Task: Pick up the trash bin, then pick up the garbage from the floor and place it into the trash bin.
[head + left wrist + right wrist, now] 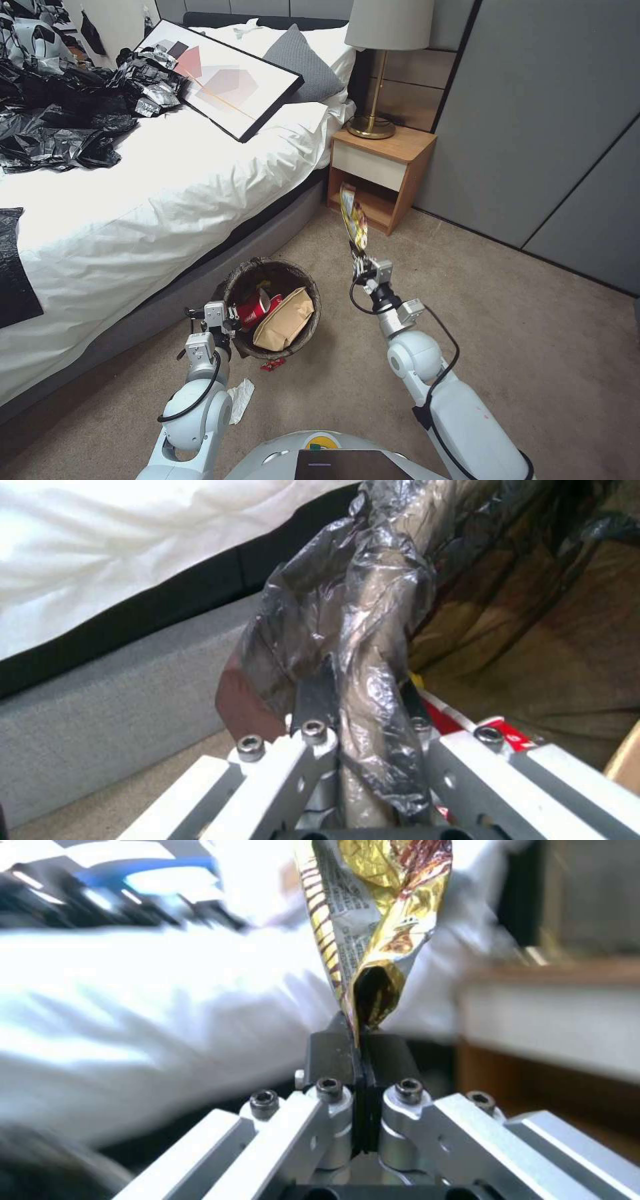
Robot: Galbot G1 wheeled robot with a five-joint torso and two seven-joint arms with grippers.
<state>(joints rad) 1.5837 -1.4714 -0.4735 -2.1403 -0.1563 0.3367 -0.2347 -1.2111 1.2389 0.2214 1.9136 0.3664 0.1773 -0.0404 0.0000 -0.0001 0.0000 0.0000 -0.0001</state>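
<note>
While left gripper fingers pinch trash bin rim, right gripper fingers clamp gold wrapper, print unreadable.

My left fingers pinch the rim of the trash bin – dark-lined, beside the bed, with a red cup and tan paper bag inside. My right fingers clamp a gold snack wrapper, upright. White tissue and a red scrap lie on the carpet.
</note>
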